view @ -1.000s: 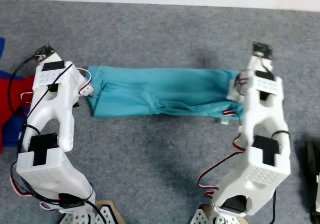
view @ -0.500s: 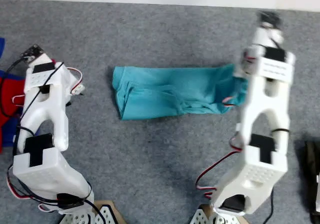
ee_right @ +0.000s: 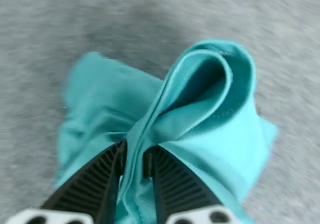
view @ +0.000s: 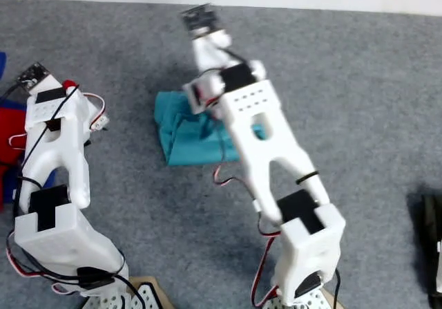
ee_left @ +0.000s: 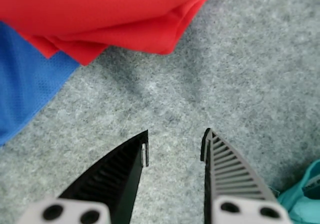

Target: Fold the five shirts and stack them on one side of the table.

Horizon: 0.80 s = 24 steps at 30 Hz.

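A teal shirt (view: 181, 135) lies bunched and doubled over on the grey carpet left of centre. My right gripper (ee_right: 134, 156) is shut on a raised fold of the teal shirt (ee_right: 200, 114). In the high view the right arm reaches diagonally across the table, with the right gripper (view: 199, 100) over the shirt's far edge. My left gripper (ee_left: 175, 136) is open above bare carpet, with nothing between its fingers. A corner of the teal shirt (ee_left: 306, 196) lies just beside it. A red shirt (ee_left: 100, 13) lies on a blue shirt (ee_left: 25, 93) just beyond the left gripper.
The red shirt (view: 10, 133) and blue shirt (view: 5, 184) lie stacked at the table's left edge, behind the left arm (view: 52, 136). A black object (view: 431, 233) sits at the right edge. A pale wall band runs along the far side.
The right arm swung left across the table, carrying the teal shirt's right end over its left end. The left gripper moved a little left towards the red shirt.
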Tool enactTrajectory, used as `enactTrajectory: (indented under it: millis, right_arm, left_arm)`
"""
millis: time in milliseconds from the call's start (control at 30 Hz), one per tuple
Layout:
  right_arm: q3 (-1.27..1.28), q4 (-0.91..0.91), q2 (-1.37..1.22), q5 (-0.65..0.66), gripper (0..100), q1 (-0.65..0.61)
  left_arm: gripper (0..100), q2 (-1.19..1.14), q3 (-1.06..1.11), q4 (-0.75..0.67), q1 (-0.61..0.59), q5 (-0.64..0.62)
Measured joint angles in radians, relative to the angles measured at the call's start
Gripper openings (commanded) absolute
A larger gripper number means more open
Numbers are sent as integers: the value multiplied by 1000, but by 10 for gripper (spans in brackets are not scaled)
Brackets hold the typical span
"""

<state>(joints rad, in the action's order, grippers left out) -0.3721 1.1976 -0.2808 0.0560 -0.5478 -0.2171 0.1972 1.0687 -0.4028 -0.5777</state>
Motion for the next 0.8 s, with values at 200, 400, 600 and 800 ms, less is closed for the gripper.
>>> enactTrajectory:
  millis: [200, 400, 600, 800]
  right_arm:
    - [-2, -61, -12, -2, 6, -74]
    - [0, -87, -112, -3, 6, -129]
    - [0, -109, -187, -3, 88, -201]
    - [0, -94, -172, 71, 274, -215]
  left_arm:
    - [186, 0, 0, -2, -8, 0]
    - [186, 0, 0, -2, -11, 0]
    - [186, 0, 0, -2, -11, 0]
    - [186, 0, 0, -2, -11, 0]
